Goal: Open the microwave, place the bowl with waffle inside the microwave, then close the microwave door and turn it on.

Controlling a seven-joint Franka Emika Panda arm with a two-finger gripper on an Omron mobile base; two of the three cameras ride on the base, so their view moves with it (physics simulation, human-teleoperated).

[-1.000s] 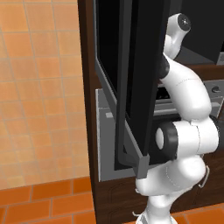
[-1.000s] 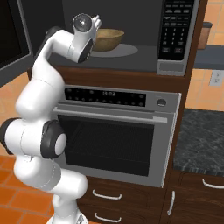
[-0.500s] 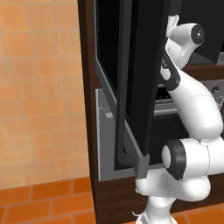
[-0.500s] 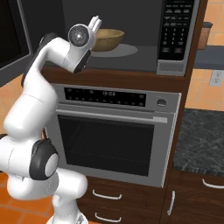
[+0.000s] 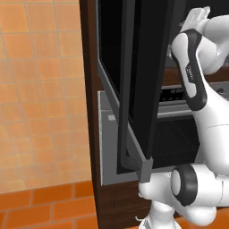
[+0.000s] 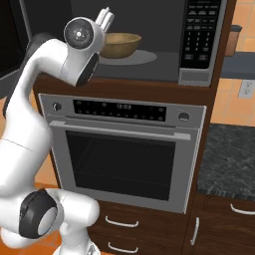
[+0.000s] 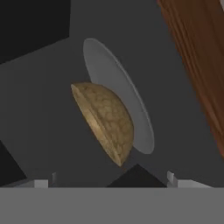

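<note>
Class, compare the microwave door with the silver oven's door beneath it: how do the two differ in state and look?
The microwave door stands swung open to the side; the oven door is shut. The microwave door is black glass in a grey frame; the oven door is silver with a dark window and a bar handle. Both belong to appliances built into one brown cabinet column.

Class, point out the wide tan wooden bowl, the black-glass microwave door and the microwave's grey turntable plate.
Wide tan wooden bowl (image 6: 119, 45), right base view, outer wall.
Black-glass microwave door (image 5: 147, 80), left base view, glass panel.
Grey turntable plate (image 7: 142, 127), hand view, bare rim.
</note>
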